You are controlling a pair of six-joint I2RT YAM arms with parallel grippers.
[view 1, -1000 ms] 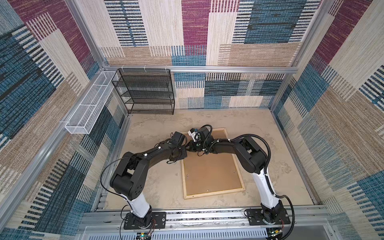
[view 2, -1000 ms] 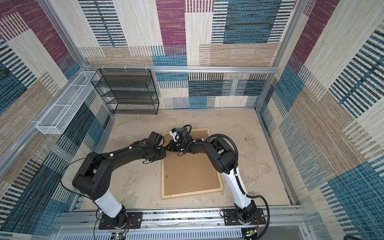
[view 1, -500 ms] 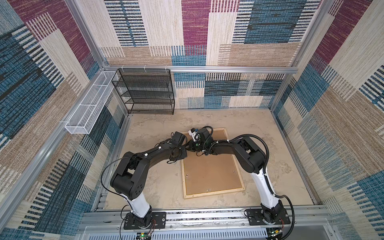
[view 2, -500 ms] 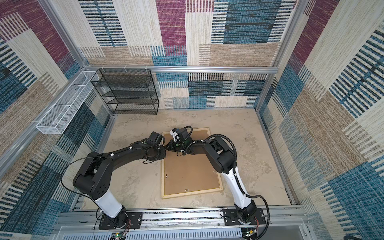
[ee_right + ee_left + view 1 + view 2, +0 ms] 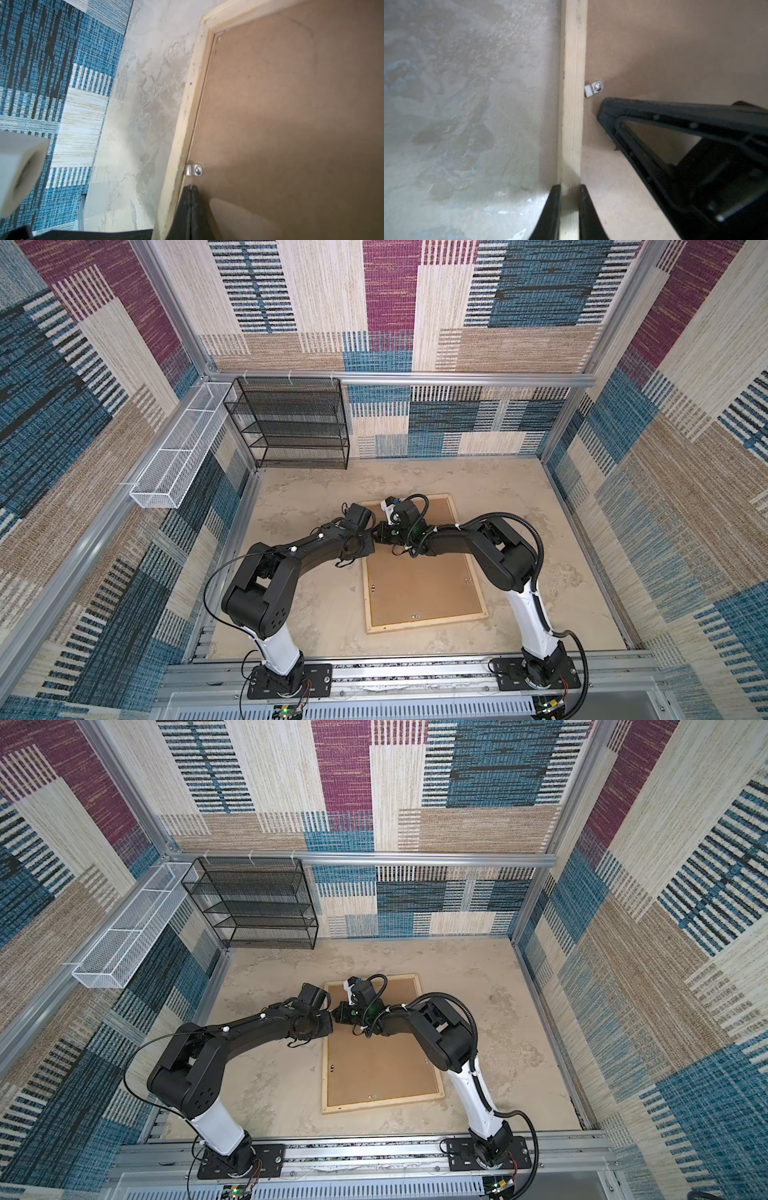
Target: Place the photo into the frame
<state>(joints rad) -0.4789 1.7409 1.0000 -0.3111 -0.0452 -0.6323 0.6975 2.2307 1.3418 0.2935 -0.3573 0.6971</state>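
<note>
While my left jaws clamp the frame [image 5: 572,104] by its side rail, one on either side of the wood, my right jaws are closed on nothing. Their tips sit just beside the small metal tab [image 5: 193,170] that bridges the backing board [image 5: 291,114] and that rail. I judge the tab is the step in hand, and it wants a sideways nudge while I steady the frame. I cannot see the photo; it may lie under the board. Both my wrists crowd that rail. Beyond the frame's far end, across the worktop [image 5: 316,497], the wire shelf [image 5: 291,423] and white basket [image 5: 174,452] are well apart from it.
</note>
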